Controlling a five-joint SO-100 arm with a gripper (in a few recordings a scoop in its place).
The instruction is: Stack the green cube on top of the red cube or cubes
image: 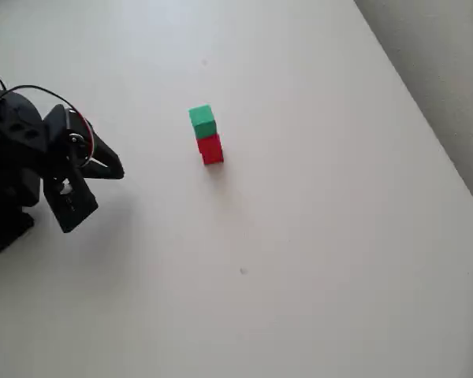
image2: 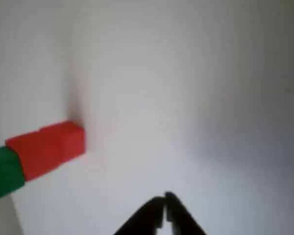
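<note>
**Q:** Green on red: is the stack built?

**A:** Yes, as far as the pictures show. The green cube (image: pixel 202 120) sits on top of the red cubes (image: pixel 210 148) near the middle of the white counter (image: pixel 339 236). In the overhead view the column leans away from the lens, so the green top face appears up and to the left of the red.

**Q:** How many red cubes are under it?

**A:** The wrist view shows a seam across the red part (image2: pixel 51 147), which suggests 2 red cubes one on the other, with the green cube (image2: pixel 5 174) at the end farthest from the counter. That view lies on its side, so the column runs toward the left edge. The overhead view does not separate the 2.

**Q:** What is the end effector doing?

**A:** The black end effector (image: pixel 102 169) is at the left of the overhead view, well apart from the stack. In the wrist view its 2 fingertips (image2: pixel 157 213) meet at the bottom edge; the jaws are closed with nothing between them.

**Q:** What is left to do?

**A:** Judged from this arrangement, nothing of the stacking. The stack stands free of the arm and looks reasonably aligned.
</note>
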